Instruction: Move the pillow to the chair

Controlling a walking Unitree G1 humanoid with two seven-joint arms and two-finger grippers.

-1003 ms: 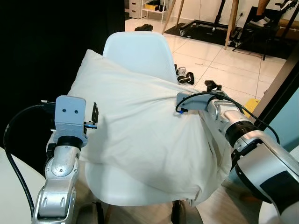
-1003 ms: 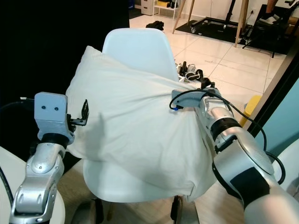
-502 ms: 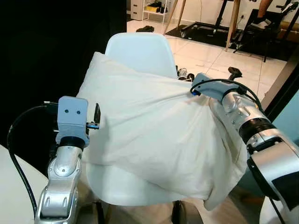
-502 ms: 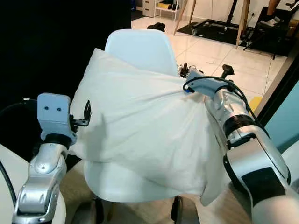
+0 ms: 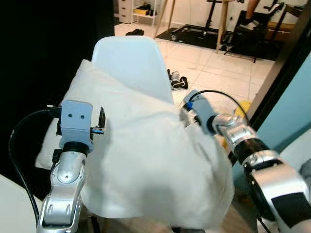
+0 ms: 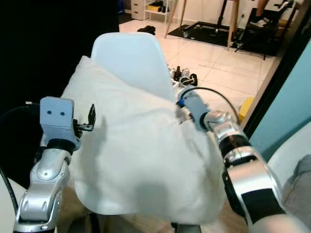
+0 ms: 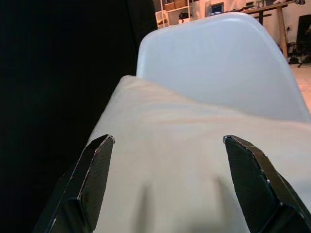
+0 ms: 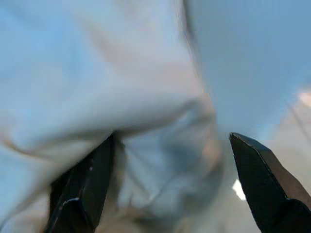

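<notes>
Already the pillow lay draped over the chair, covering the seat w/ its top edge leaning on the backrest and one corner hanging off the robot's right side. Left claw was spread wide, fingers over the pillow's left part w/o pinching it. Right claw was also wide open, close against bunched fabric at the pillow's right upper edge (blurry in the wrist view), gripping nothing.

Judging by this, the step in hand was letting go and backing off. To do it well: keep both claws open, pull straight back so no finger snags the cover and drags the pillow off the seat. Overhang on the right was the risk; a nudge inward first would probably help.
</notes>
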